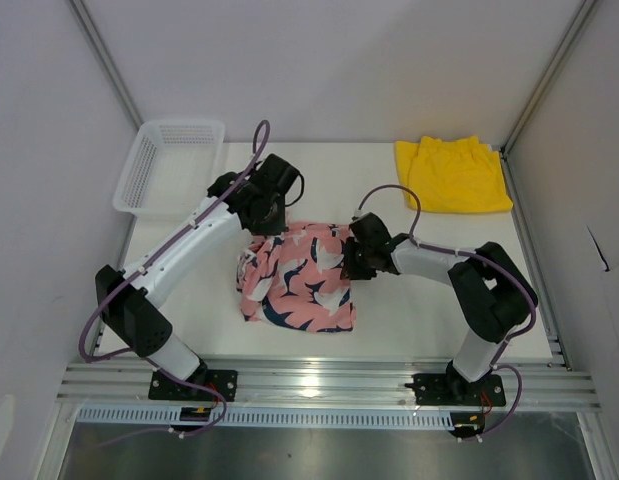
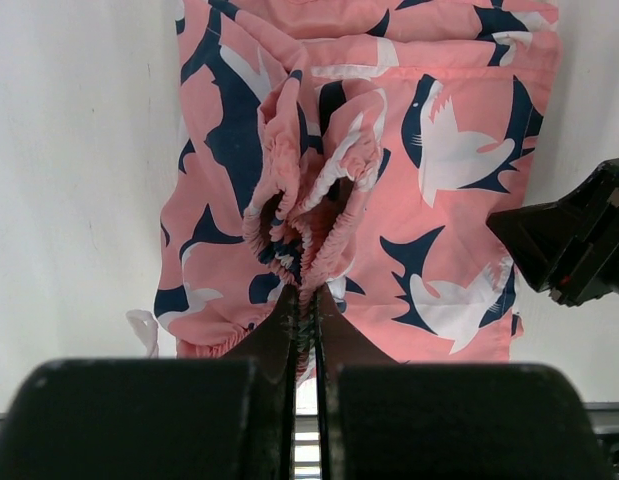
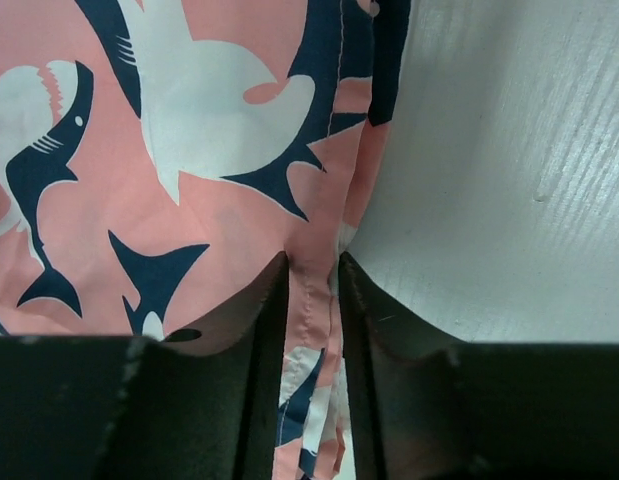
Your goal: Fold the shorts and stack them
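The pink shorts (image 1: 299,280) with navy-and-white sharks lie crumpled on the white table between my arms. My left gripper (image 1: 264,218) is at their far left corner, shut on the bunched elastic waistband (image 2: 306,300). My right gripper (image 1: 347,258) is at their right edge. In the right wrist view the stitched hem (image 3: 314,300) of the pink shorts (image 3: 109,200) fills the narrow gap between its fingers (image 3: 264,300). The black right gripper (image 2: 579,245) also shows beside the pink shorts (image 2: 439,200) in the left wrist view. The yellow shorts (image 1: 451,175) lie flat at the far right corner, apart from both grippers.
A white mesh basket (image 1: 169,165) stands at the far left of the table (image 1: 189,310). Grey walls close the table in on the left, right and back. An aluminium rail runs along the near edge by the arm bases.
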